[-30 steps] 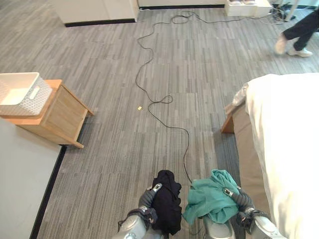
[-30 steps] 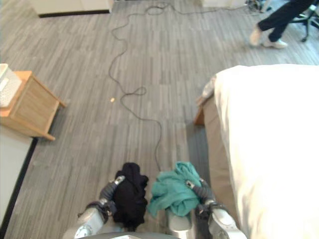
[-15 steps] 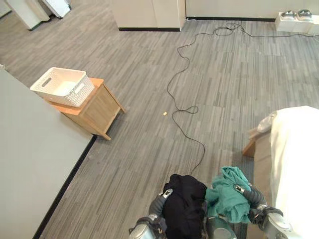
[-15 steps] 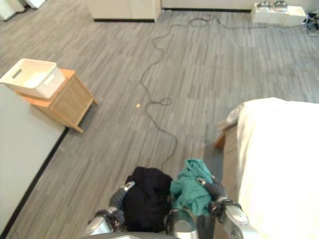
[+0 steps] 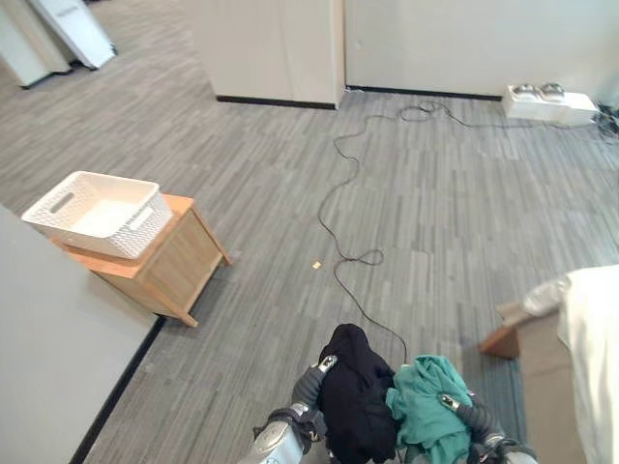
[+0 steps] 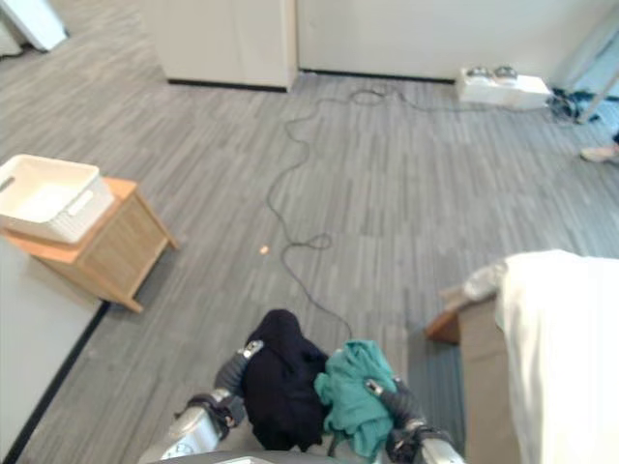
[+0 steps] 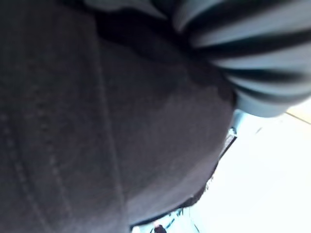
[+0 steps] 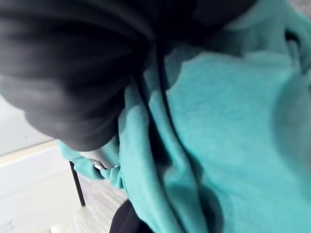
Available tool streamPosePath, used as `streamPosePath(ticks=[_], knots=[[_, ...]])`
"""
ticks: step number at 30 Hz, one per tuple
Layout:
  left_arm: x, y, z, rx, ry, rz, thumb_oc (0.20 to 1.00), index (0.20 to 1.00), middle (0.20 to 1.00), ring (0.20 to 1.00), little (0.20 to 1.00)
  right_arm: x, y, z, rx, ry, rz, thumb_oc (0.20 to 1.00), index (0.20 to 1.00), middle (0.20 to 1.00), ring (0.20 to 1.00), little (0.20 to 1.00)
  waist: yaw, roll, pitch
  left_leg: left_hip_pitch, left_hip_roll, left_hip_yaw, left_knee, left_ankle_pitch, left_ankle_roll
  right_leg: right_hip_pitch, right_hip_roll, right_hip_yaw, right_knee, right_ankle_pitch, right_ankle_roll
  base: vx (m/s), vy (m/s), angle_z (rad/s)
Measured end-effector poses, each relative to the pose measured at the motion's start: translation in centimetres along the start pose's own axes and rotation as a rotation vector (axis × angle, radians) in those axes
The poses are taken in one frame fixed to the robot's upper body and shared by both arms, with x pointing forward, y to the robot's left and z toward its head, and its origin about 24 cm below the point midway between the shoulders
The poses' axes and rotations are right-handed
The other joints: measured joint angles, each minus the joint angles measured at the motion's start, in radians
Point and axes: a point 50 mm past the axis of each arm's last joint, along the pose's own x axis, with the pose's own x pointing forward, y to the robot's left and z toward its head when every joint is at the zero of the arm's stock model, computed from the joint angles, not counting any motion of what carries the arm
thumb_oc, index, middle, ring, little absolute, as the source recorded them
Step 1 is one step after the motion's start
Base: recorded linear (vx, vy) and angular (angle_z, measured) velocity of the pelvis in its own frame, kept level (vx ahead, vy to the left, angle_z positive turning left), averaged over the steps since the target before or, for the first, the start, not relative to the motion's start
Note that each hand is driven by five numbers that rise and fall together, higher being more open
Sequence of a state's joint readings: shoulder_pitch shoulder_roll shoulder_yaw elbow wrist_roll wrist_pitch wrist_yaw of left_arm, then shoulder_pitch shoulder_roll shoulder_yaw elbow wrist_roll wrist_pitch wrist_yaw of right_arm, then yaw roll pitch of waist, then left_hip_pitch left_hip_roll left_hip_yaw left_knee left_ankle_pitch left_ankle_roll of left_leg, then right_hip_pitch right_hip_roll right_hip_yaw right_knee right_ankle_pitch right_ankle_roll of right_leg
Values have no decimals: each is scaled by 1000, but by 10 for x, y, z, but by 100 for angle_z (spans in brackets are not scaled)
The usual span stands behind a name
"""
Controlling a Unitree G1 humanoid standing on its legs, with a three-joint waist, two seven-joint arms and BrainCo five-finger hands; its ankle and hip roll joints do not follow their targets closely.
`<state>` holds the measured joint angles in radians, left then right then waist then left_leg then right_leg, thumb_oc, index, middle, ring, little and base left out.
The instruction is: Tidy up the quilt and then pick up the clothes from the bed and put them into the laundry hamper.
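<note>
Currently a black garment [image 5: 355, 391] is bunched in the left hand [image 5: 308, 384] and a teal garment [image 5: 426, 396] in the right hand [image 5: 458, 411], both clenched on cloth. Soft, light, floppy handling is expected; gathered folds hold best. A white hamper [image 5: 97, 212] sits at ten o'clock on a wooden stand [image 5: 169, 271].

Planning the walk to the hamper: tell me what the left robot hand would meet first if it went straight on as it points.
The left robot hand, clutching the black garment, points forward. Bare floor lies ahead; the way looks free, though depth is uncertain. The white basket sits off left.
</note>
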<state>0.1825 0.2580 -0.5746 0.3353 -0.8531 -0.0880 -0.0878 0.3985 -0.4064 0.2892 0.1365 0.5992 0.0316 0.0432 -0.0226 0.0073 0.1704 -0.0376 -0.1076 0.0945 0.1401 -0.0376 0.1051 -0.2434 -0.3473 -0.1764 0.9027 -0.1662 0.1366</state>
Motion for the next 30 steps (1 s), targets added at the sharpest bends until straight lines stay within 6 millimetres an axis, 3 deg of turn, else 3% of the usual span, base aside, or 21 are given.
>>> streamPosePath(ticks=[2,4,5,8,9,11,13,14,16,17,18,19,20,21,22,23,24,26,27,29,30], knots=[[-2,10,0,6,11,41,200,200,200,200,200,9,9,11,-12,-42,41,200,200,200,200,200,-11,41,15,6,12,-44,-19,11,-8,2,57,-47,-198,-26,-30,322,-192,54],[-3,19,5,19,2,64,200,200,200,200,200,13,8,17,-23,-48,48,200,200,200,200,200,-4,41,33,29,10,-81,-37,6,-13,-11,93,-59,-384,-22,-28,388,-254,53],[-5,25,5,11,-2,86,200,200,200,200,200,16,7,19,-34,-51,52,200,200,200,200,200,-5,42,40,37,12,-107,-34,-15,-22,-20,121,-41,-479,-8,-26,407,-198,46],[-6,44,2,9,26,141,200,200,200,200,200,24,2,20,-32,-47,43,200,200,200,200,200,-49,5,92,98,10,-172,-34,-65,-9,-12,172,107,-836,134,2,451,-212,60],[-9,46,-1,9,34,146,200,200,200,200,200,23,3,18,-24,-48,45,200,200,200,200,200,-55,6,106,120,5,-200,-33,-89,-17,-22,176,134,-874,150,6,431,-243,78],[-14,46,-9,16,65,130,200,200,200,200,200,19,5,10,9,-46,37,200,200,200,200,200,-89,-9,114,149,10,-248,-19,-111,-12,-20,171,162,-869,152,6,396,-299,84],[-19,37,-17,-3,66,97,200,200,200,200,200,15,7,9,12,-53,38,200,200,200,200,200,-94,-11,105,175,35,-302,-12,-165,-43,-14,199,177,-768,154,3,512,-358,74],[-17,32,-18,8,61,78,200,200,200,200,200,14,6,15,0,-78,34,200,200,200,200,200,-102,3,109,182,61,-322,4,-185,-60,-16,222,166,-743,204,-8,439,-239,63],[-16,26,-21,9,63,59,200,200,200,200,200,20,4,28,-28,-107,32,200,200,200,200,200,-111,20,113,200,99,-309,34,-185,-68,-12,250,154,-679,213,-30,391,-205,55],[-13,19,-18,7,51,33,200,200,200,200,200,23,1,39,-49,-139,23,200,200,200,200,200,-107,23,111,199,120,-273,80,-164,-88,7,270,142,-660,191,-91,397,-244,39],[-12,15,-13,4,29,10,200,200,200,200,200,26,-1,51,-61,-175,20,200,200,200,200,200,-103,22,111,162,132,-242,183,-142,-119,36,284,116,-668,170,-120,343,-226,25],[-10,13,-10,0,17,1,200,200,200,200,200,27,-3,55,-61,-191,13,200,200,200,200,200,-103,18,113,124,133,-223,273,-127,-134,49,289,110,-674,165,-130,288,-154,22],[-8,9,-7,-8,-3,-6,200,200,200,200,200,28,-8,61,-71,-204,3,200,200,200,200,200,-88,15,116,13,135,-216,485,-43,-155,92,300,101,-705,154,-153,215,-59,20],[-6,7,-6,2,-5,-14,200,200,200,200,200,27,-11,61,-72,-204,-6,200,200,200,200,200,-86,1,124,-50,131,-216,584,2,-165,112,301,93,-725,157,-161,378,0,15],[-4,7,-4,7,-8,-18,200,200,200,200,200,29,-16,58,-75,-182,-12,200,200,200,200,200,-63,1,122,-128,127,-190,674,-5,-158,156,296,89,-765,155,-166,303,32,7],[-4,7,-5,4,-5,-17,200,200,200,200,200,28,-18,55,-77,-166,-14,200,200,200,200,200,-52,-12,128,-164,127,-150,669,-13,-152,184,294,75,-790,151,-167,328,61,6],[-5,8,-5,7,-1,-18,200,200,200,200,200,26,-22,50,-79,-145,-18,200,200,200,200,200,-51,-20,130,-187,133,-97,599,-24,-148,219,285,44,-827,153,-168,452,175,25],[-10,10,-4,15,15,-18,200,200,200,200,200,20,-23,38,-78,-100,-8,200,200,200,200,200,-50,5,121,-217,120,-43,331,-19,-145,282,298,-6,-864,142,-159,593,238,30],[-12,11,0,33,21,-25,200,200,200,200,200,14,-22,35,-87,-90,-1,200,200,200,200,200,-50,18,114,-178,109,-21,100,0,-130,306,307,-33,-892,140,-157,422,163,23],[-16,18,3,58,35,-12,200,200,200,200,200,10,-14,22,-97,-44,22,200,200,200,200,200,-47,35,104,-151,94,-21,-167,57,-116,342,330,-64,-905,111,-126,526,224,28],[-16,20,4,63,36,-7,200,200,200,200,200,9,-11,18,-94,-32,30,200,200,200,200,200,-36,40,104,-155,93,-28,-203,83,-113,355,339,-61,-902,109,-125,566,288,6]])
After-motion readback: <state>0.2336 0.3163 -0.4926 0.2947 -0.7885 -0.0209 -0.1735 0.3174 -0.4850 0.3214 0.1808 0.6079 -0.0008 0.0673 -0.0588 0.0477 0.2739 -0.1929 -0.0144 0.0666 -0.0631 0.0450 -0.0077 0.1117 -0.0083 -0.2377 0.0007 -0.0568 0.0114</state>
